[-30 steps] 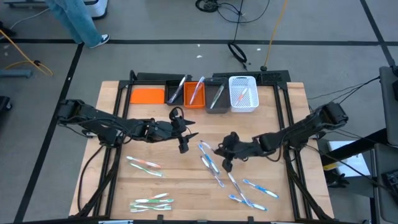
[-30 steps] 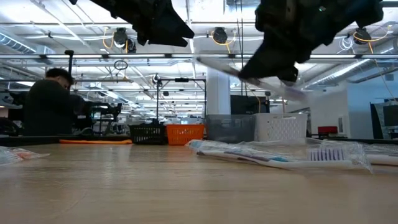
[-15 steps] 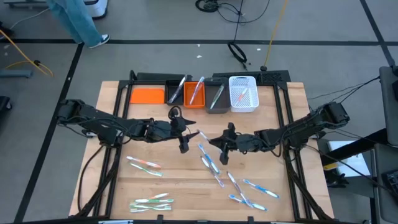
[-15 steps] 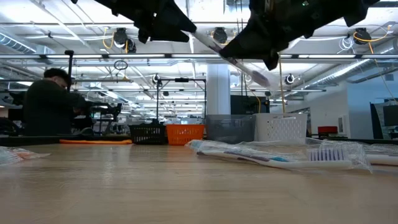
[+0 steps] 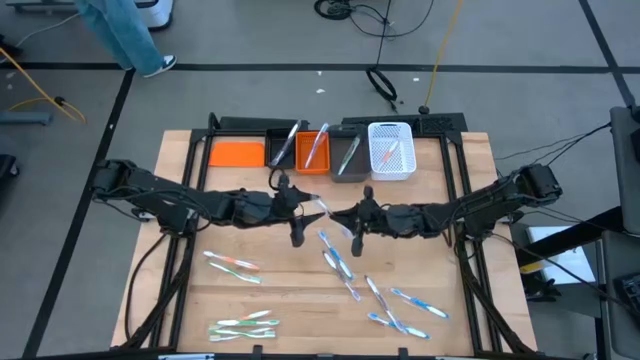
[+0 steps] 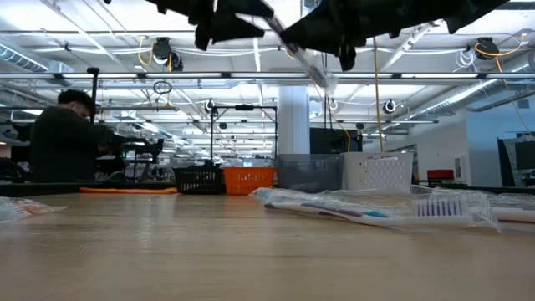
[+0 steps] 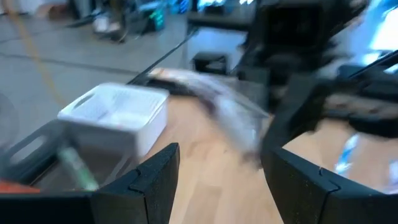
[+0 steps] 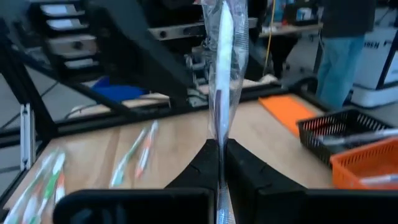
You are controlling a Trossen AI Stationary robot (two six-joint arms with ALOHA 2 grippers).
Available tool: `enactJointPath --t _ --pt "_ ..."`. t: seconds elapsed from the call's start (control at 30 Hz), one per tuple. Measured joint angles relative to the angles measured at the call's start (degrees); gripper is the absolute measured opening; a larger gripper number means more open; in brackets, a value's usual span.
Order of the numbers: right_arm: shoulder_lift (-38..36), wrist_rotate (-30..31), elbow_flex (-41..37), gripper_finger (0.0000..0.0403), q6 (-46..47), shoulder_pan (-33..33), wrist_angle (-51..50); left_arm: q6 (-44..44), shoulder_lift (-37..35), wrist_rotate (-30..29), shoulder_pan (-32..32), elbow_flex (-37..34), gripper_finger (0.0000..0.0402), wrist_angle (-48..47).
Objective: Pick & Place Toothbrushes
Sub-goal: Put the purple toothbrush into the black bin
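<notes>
My right gripper [image 5: 350, 218] hovers above the table's middle, shut on a toothbrush in a clear wrapper [image 8: 220, 74]. The toothbrush slants through the air in the low view [image 6: 303, 55]. My left gripper [image 5: 308, 210] faces it from the table's left, open [image 7: 217, 158]. The wrapped toothbrush [image 7: 217, 111] shows just ahead of the left fingers and seems clear of them. More toothbrushes lie flat on the table: near the left [image 5: 232, 265], at the near edge [image 5: 243, 325], in the middle [image 5: 337, 256] and to the right [image 5: 402, 310]. My right gripper pinches the wrapped toothbrush between its two fingers near its middle [image 8: 219, 155]. The fingers cross it at a slant, coming level from the table's right. The toothbrush is lifted clear of the table, and one end [image 8: 221, 25] points toward the left gripper.
A row of bins stands at the far edge: an orange lid [image 5: 237, 153], a black bin [image 5: 283, 147], an orange bin [image 5: 313, 150], a grey bin [image 5: 348, 158] and a white basket [image 5: 391, 150], several holding toothbrushes. A seated person [image 6: 67, 138] shows beyond the table.
My right gripper has risen and moved toward the table's left and far edge, closing on the left gripper. It carried the wrapped toothbrush up and clear of the table. My left gripper has stayed near its place, a little higher in the low view.
</notes>
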Motion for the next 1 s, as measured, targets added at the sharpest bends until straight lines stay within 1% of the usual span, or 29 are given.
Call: enactJointPath --t 0.1,0.17,0.37,0.43,0.5,0.6,0.83,0.9,1.0 --pt "0.0 -0.1 0.0 0.0005 -1.4 -0.8 1.9 1.8 0.0 4.1 0.0 0.0 0.023 5.5" --pt "0.0 -0.3 0.1 0.0005 -2.1 -0.9 3.0 2.6 0.0 5.0 0.0 0.0 0.023 7.9" --pt "0.0 -0.3 0.1 0.0005 -3.9 -1.1 4.8 2.9 0.0 5.1 0.3 0.0 0.0229 10.0" --pt "0.0 -0.2 0.1 0.0005 -4.1 -1.2 4.8 2.9 0.0 5.2 0.5 0.0 0.0223 10.0" --pt "0.0 -0.1 0.1 0.0005 -4.8 -1.2 5.0 2.9 0.0 5.1 0.5 0.0 0.0206 10.0" --pt "0.0 -0.3 0.1 0.0005 -5.2 -1.2 5.4 3.8 0.0 5.1 0.5 0.0 0.0162 10.1" --pt "0.0 -0.5 0.1 0.0006 -5.6 -1.2 5.5 4.9 0.0 5.3 0.5 0.0 0.0028 10.2" --pt "0.0 -0.7 0.1 0.0006 -5.8 -1.2 5.5 5.2 0.0 5.7 0.5 0.0 0.0014 10.2" --pt "0.0 -0.7 0.1 0.0006 -5.7 -1.2 5.1 4.8 0.0 5.7 0.5 0.0 0.0021 10.2"
